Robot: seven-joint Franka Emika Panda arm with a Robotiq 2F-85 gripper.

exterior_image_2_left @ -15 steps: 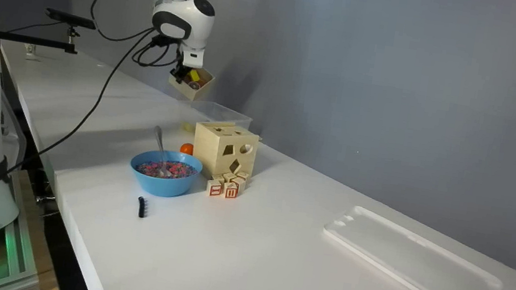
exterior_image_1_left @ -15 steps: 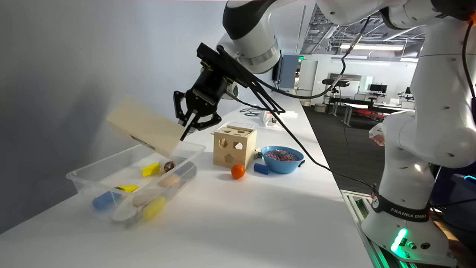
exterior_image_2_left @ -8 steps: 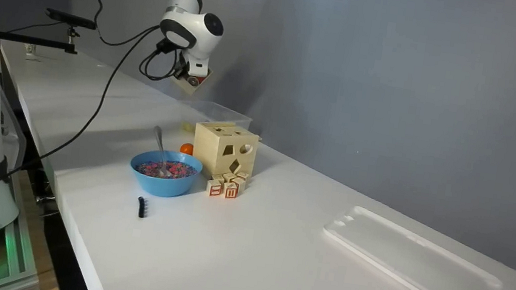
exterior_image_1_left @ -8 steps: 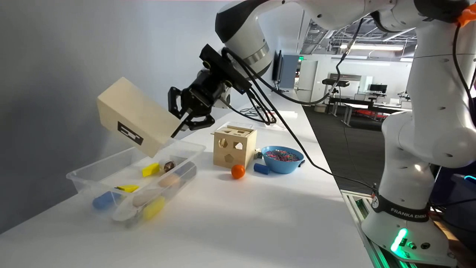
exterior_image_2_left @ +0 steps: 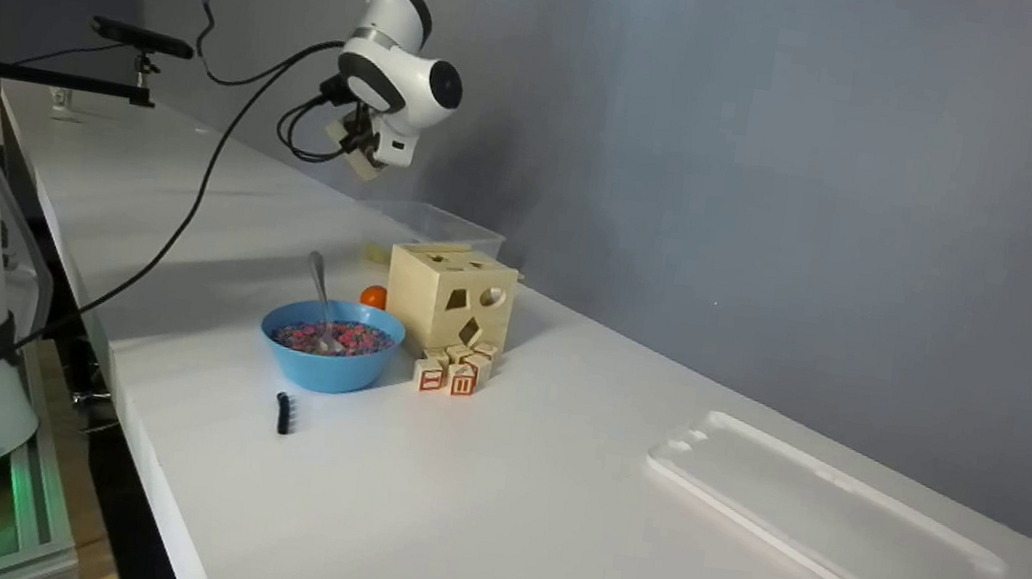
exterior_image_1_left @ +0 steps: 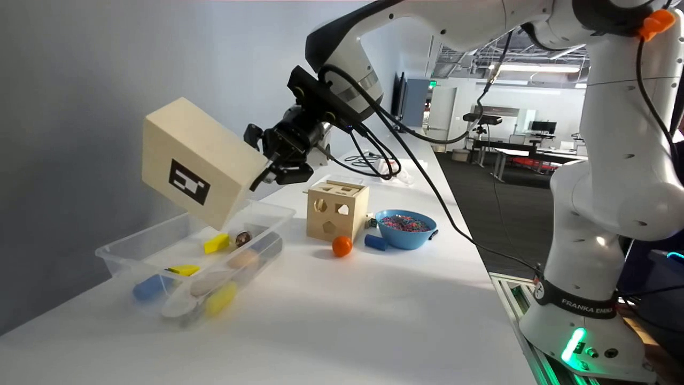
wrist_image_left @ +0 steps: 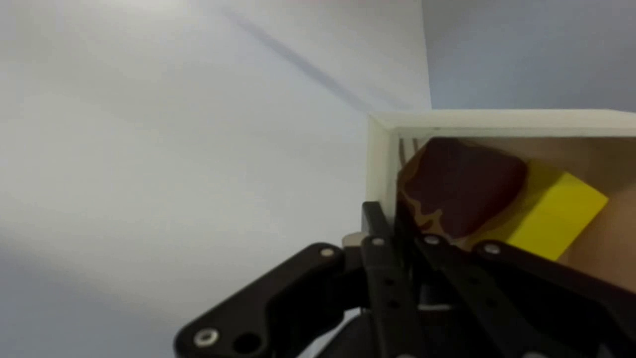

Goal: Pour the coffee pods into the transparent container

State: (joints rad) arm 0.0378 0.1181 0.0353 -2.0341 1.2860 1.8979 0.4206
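- White surface (exterior_image_1_left: pixel 406 326) along a grey wall (exterior_image_1_left: pixel 80 80) in both exterior views; beyond it, in an exterior view, an office (exterior_image_1_left: pixel 481 96) with a monitor (exterior_image_1_left: pixel 543 126).
- The gripper (wrist_image_left: pixel 390 219) is clamped onto 1 side of the wooden box (exterior_image_1_left: pixel 187 149), its fingers (wrist_image_left: pixel 375 223) to either side of the edge.
- The box is tilted, a black-and-white tag (exterior_image_1_left: pixel 188 182) on its face, and hangs above the transparent container (exterior_image_1_left: pixel 140 235).
- Inside the box, in the wrist view, a dark red coffee pod (wrist_image_left: pixel 462 184) sits in the corner by the gripper, with a yellow block (wrist_image_left: pixel 559 214) just beside it.
- In the container lie a yellow block (exterior_image_1_left: pixel 216 244), a dark brown round piece (exterior_image_1_left: pixel 243 238) just beside it, a yellow piece (exterior_image_1_left: pixel 184 270) and a blue piece (exterior_image_1_left: pixel 152 289); other shapes show blurred through its side.
- Near the container stands a wooden cube (exterior_image_1_left: pixel 334 214) with cut-out shapes, an orange ball (exterior_image_1_left: pixel 342 246) just beside it.
- Past the ball come a blue cylinder (exterior_image_1_left: pixel 375 242) and a blue bowl (exterior_image_1_left: pixel 404 239) of small coloured bits, a spoon (exterior_image_2_left: pixel 319 274) leaning in it.
- By the cube, in an exterior view, are small red-marked blocks (exterior_image_2_left: pixel 461 381); near the bowl lies a black comb-like piece (exterior_image_2_left: pixel 284 414).
- Well apart, a translucent lid-like tray (exterior_image_2_left: pixel 829 541) lies flat.
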